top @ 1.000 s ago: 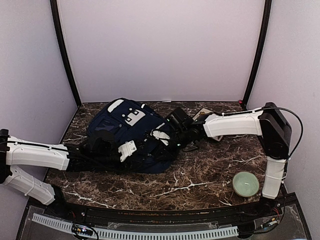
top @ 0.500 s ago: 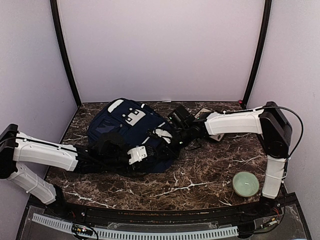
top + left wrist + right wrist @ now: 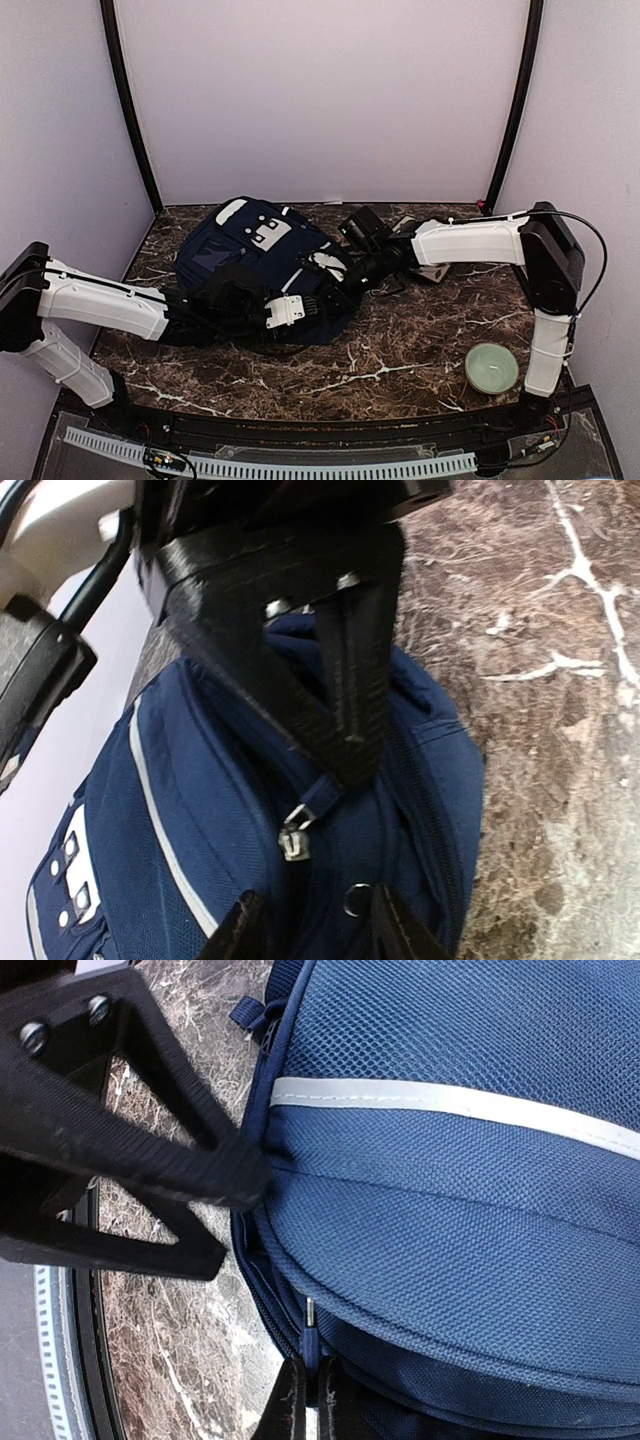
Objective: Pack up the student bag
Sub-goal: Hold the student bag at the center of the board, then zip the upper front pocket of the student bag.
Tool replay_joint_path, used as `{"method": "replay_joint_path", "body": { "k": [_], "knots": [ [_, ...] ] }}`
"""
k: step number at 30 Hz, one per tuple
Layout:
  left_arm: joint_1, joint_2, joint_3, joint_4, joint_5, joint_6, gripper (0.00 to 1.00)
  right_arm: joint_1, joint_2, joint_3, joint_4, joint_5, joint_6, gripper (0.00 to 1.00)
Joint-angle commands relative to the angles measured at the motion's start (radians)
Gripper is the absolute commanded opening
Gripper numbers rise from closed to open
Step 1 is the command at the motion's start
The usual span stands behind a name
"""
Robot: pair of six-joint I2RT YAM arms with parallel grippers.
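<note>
Nearest, the low-stretched left gripper (image 3: pixel 315 932) has slid rightward along the large navy-blue fabric backpack (image 3: pixel 240 250) lying on the brown marbled table (image 3: pixel 420 340), fingers (image 3: pixel 240 935) parted astride its zip (image 3: pixel 300 880) (clamping or not, I cannot tell). Beyond, the outstretched right gripper (image 3: pixel 305 1400) pinches a small metal zipper pull (image 3: pixel 310 1325).

A lab-style robot booth: plain white walls (image 3: pixel 320 100), black corner posts (image 3: pixel 128 110), marble-patterned tabletop (image 3: pixel 420 340).

no readable text, student bag (image 3: pixel 228 252) patch illegible
</note>
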Motion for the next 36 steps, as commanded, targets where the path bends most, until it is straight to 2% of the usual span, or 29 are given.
{"method": "replay_joint_path", "body": {
  "k": [1, 5, 9, 16, 25, 36],
  "knots": [
    [0.003, 0.038, 0.034, 0.047, -0.089, 0.055, 0.38, -0.015, 0.003, 0.032, 0.003, -0.018, 0.007, 0.00],
    [0.003, 0.074, 0.037, 0.070, -0.130, 0.098, 0.35, -0.015, -0.003, 0.028, -0.005, -0.009, -0.003, 0.00],
    [0.003, 0.087, 0.037, 0.094, -0.169, 0.129, 0.23, -0.019, -0.005, 0.024, -0.019, 0.002, -0.015, 0.00],
    [0.003, 0.035, 0.016, 0.067, -0.119, 0.110, 0.05, -0.091, 0.043, 0.062, -0.075, 0.058, -0.035, 0.00],
    [0.003, -0.056, -0.036, 0.020, -0.078, 0.026, 0.00, -0.226, 0.108, 0.137, -0.081, 0.146, -0.071, 0.00],
    [0.003, -0.171, -0.058, -0.140, -0.142, -0.023, 0.00, -0.314, 0.195, 0.232, -0.058, 0.187, -0.151, 0.00]
  ]
}}
